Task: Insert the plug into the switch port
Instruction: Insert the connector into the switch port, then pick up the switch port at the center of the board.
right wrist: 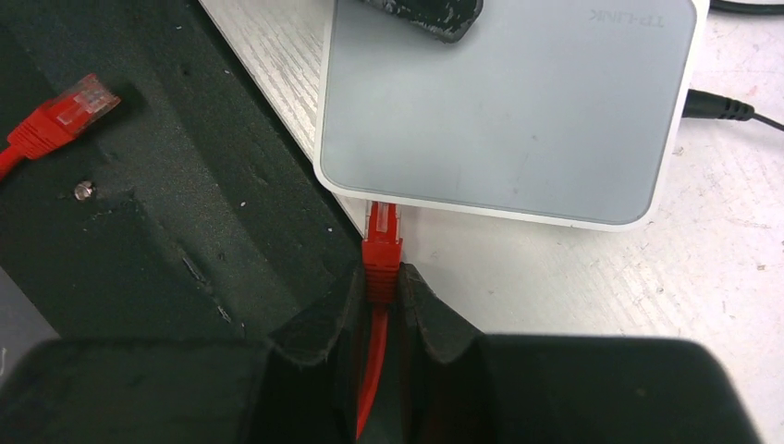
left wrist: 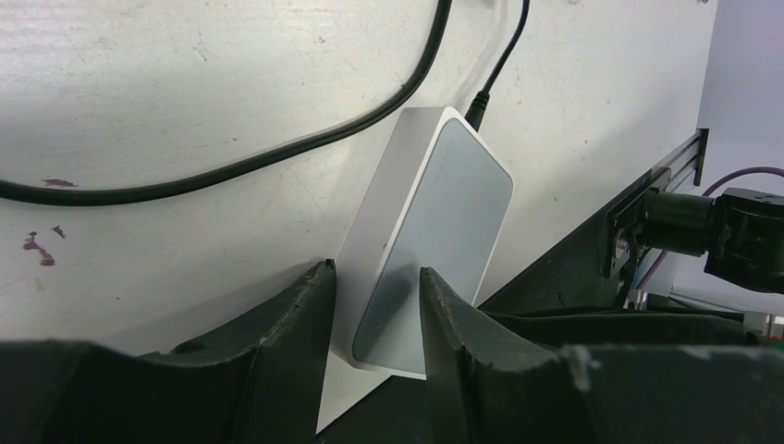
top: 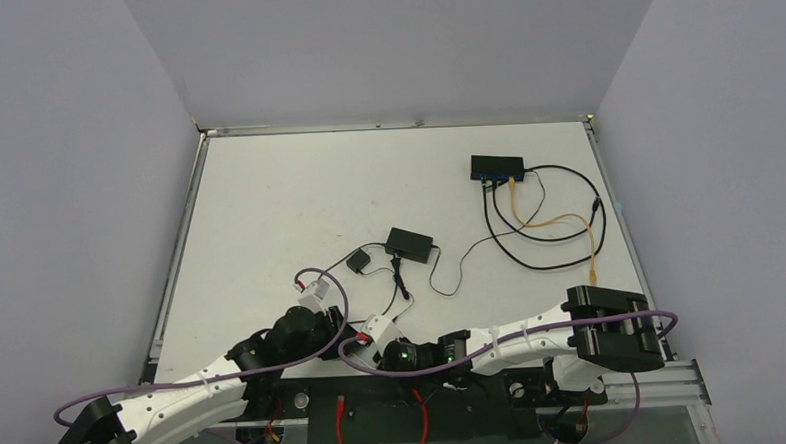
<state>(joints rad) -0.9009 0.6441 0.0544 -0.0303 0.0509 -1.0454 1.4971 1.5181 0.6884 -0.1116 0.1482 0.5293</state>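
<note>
Two hands work at the near edge of the surface (top: 268, 207): our left hand (left wrist: 374, 282) pinches the light grey box (left wrist: 444, 203), lettered TP-LINK, and our right hand (right wrist: 381, 282) is clamped on the red plug (right wrist: 381, 236), its tip against the box's side. We find the switch port (top: 495, 177) right at the plug's tip, in the side of the light grey box; well apart, back right, is the black box (top: 497, 163), where an orange cable (top: 559, 218) and black cables (top: 551, 267) sit.
</note>
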